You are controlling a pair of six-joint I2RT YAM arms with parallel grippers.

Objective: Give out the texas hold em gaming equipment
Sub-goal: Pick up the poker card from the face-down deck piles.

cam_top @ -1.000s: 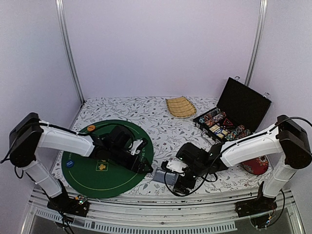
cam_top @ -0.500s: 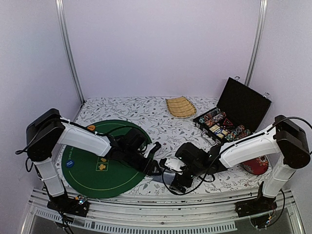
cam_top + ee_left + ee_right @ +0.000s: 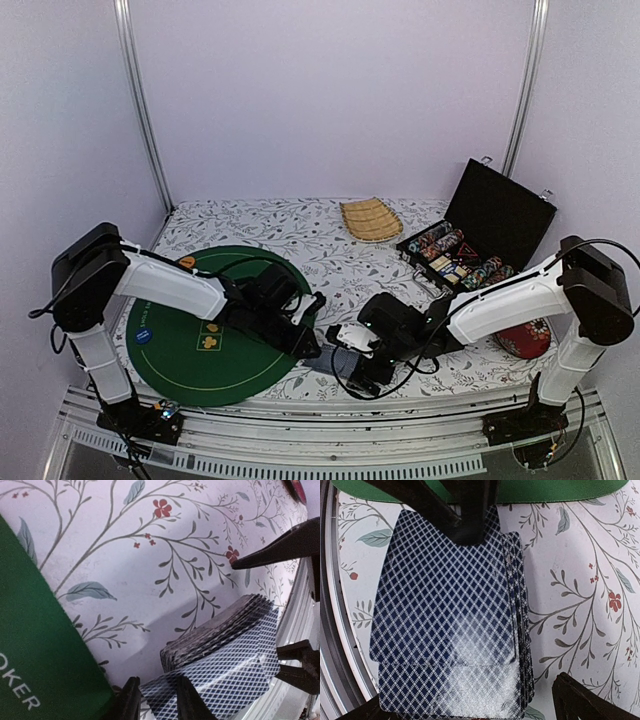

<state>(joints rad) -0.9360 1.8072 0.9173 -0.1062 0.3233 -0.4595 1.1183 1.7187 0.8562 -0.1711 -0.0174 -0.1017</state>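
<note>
The left gripper (image 3: 312, 343) and right gripper (image 3: 352, 354) crowd the card deck (image 3: 325, 362) beside the green mat (image 3: 190, 350). The chip case (image 3: 500, 210) stands open.

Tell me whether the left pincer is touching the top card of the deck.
Touching. In the right wrist view the left pincer has a finger pressed on the top card at its far edge.

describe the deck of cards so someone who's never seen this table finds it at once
Start at the round green poker mat on the left of the floral tablecloth. Just off the mat's near right edge lies the deck of cards. It is a slightly fanned stack with blue diamond-lattice backs, unlike the round chips in the black case far right.
</note>
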